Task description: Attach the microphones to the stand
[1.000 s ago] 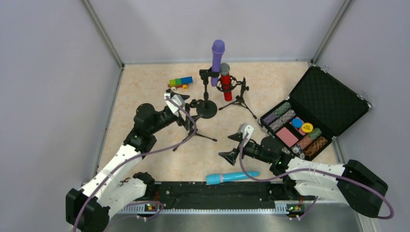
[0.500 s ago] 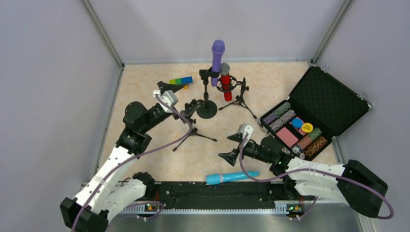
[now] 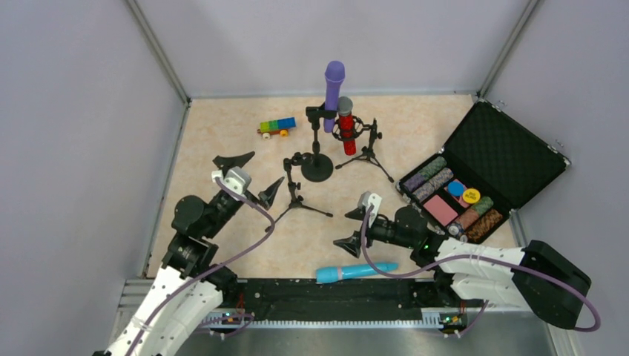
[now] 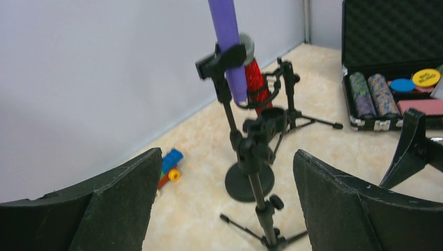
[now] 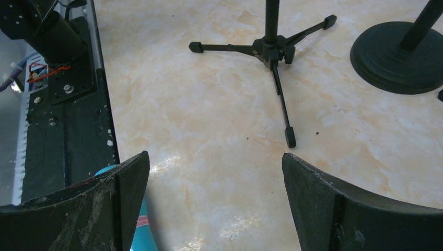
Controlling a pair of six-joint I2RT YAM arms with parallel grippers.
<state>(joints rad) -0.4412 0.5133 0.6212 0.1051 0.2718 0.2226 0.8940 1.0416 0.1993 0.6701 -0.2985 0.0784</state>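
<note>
My left gripper (image 3: pixel 256 172), right gripper (image 3: pixel 345 228): released.
Overhead, whole blue mic (image 3: pixel 356 272) at six o'clock; right wrist, just its tip.

Legible text: "BIG BLIND" (yellow chip (image 4: pixel 428 77))

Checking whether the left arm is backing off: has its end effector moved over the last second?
Yes. The left end effector, open, has drawn back toward the near left, away from the round black stand base it was close to.
</note>
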